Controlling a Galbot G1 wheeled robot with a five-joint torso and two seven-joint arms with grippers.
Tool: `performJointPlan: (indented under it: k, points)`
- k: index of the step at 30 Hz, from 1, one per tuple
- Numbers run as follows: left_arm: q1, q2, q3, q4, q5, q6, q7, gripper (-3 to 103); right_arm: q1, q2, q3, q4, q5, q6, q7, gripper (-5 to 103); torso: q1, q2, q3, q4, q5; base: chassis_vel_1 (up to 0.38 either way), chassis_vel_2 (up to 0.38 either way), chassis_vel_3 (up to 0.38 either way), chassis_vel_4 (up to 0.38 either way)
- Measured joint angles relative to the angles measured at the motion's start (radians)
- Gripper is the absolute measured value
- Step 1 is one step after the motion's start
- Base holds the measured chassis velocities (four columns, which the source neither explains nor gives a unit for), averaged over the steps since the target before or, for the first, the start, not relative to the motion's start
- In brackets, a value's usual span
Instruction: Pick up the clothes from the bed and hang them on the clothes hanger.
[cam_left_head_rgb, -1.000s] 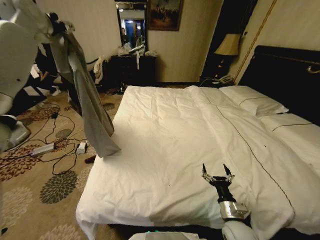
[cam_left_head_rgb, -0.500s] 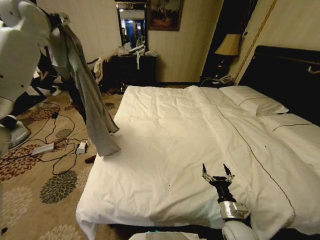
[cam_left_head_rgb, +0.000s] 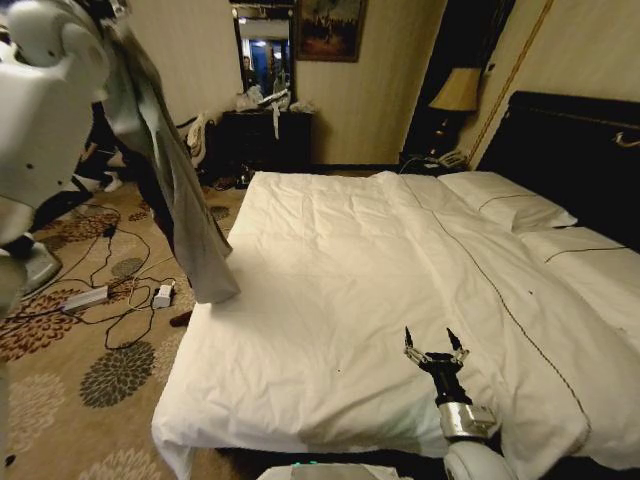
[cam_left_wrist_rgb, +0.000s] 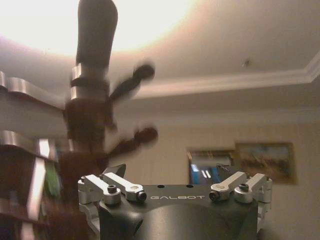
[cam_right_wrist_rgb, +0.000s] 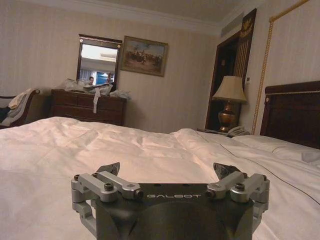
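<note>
**Listener:** What had changed since a moment before?

**Robot:** My left arm had risen further at the upper left of the head view. The grey shirt's lower end hung a little higher beside the bed. My right arm had not moved.

**Listener:** Where was the shirt relative to your claws?

**Robot:** It draped down from the coat stand beside my raised left arm, over the patterned carpet just off the bed's left edge, its tip level with the white duvet. It was well apart from my right gripper, which hovered low over the near part of the duvet with its fingers spread wide, holding nothing.

**Listener:** What was hard to make out?

**Robot:** My left gripper sat at the picture's edge; I could not tell its grip. Its camera pointed at the ceiling, beside a blurred dark wooden coat stand.
</note>
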Motion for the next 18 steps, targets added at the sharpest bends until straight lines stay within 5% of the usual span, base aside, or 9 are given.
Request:
performJointPlan:
  k: [1, 7, 11, 14, 18]
  points:
    - [0.001, 0.004, -0.003, -0.013, -0.06, 0.035, -0.029, 100, 0.0, 0.0, 0.0, 0.0, 0.0, 0.0, 0.0, 100, 0.0, 0.0, 0.0, -0.0001, 0.0002, 0.0, 0.0, 0.0, 0.0]
    - [0.014, 0.031, -0.002, -0.049, -0.057, 0.053, -0.042, 100, 0.0, 0.0, 0.0, 0.0, 0.0, 0.0, 0.0, 100, 0.0, 0.0, 0.0, 0.0008, -0.0003, 0.0, 0.0, 0.0, 0.0]
    - [0.054, 0.067, -0.019, -0.151, -0.126, 0.081, -0.079, 100, 0.0, 0.0, 0.0, 0.0, 0.0, 0.0, 0.0, 100, 0.0, 0.0, 0.0, 0.0001, 0.0, 0.0, 0.0, 0.0, 0.0]
    - [0.161, 0.12, -0.074, -0.351, -0.25, 0.129, -0.145, 100, 0.0, 0.0, 0.0, 0.0, 0.0, 0.0, 0.0, 100, 0.0, 0.0, 0.0, 0.0001, 0.0001, 0.0, 0.0, 0.0, 0.0]
    - [0.292, 0.152, -0.128, -0.478, -0.288, 0.123, -0.159, 100, 0.0, 0.0, 0.0, 0.0, 0.0, 0.0, 0.0, 100, 0.0, 0.0, 0.0, 0.0001, -0.0002, 0.0, 0.0, 0.0, 0.0]
